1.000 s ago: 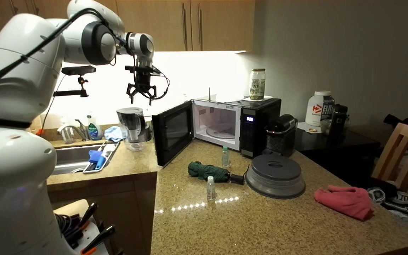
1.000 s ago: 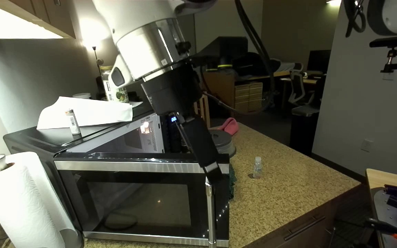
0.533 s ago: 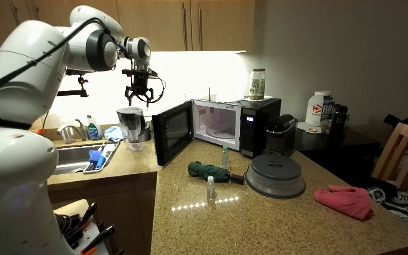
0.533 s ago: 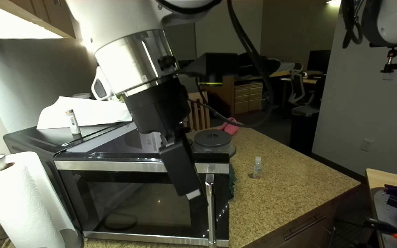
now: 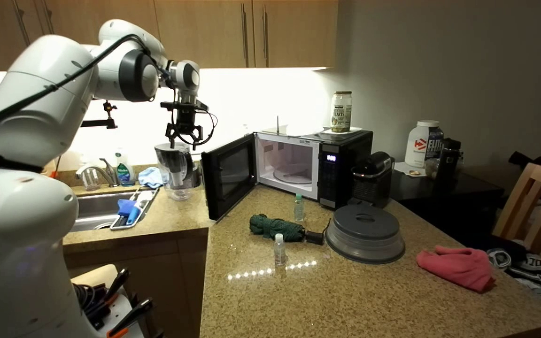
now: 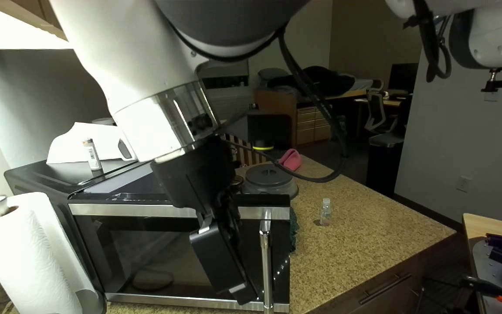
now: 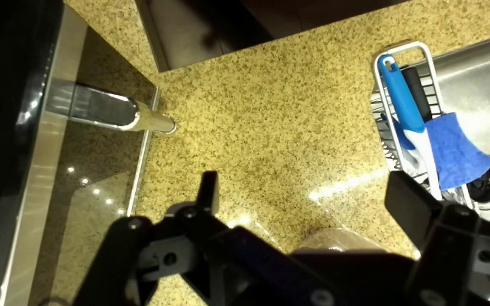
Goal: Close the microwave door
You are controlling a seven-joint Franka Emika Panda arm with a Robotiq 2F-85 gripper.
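The microwave stands on the counter with its white inside showing; its dark top shows in an exterior view. The microwave door is swung wide open. Its outer glass side and silver upright handle face an exterior view; the handle is at upper left in the wrist view. My gripper is open and empty, on the outer side of the door, pointing down above the counter. In the wrist view the gripper has its jaws wide apart, right of the handle. No contact with the door shows.
A water pitcher stands behind the gripper. The sink rack is at right in the wrist view. A paper towel roll stands by the hinge side. An umbrella, a small bottle and a grey cover lie before the microwave.
My gripper has moved down along the outer side of the door, from above its top edge to in front of its glass, and slightly left. The door and objects have not moved.
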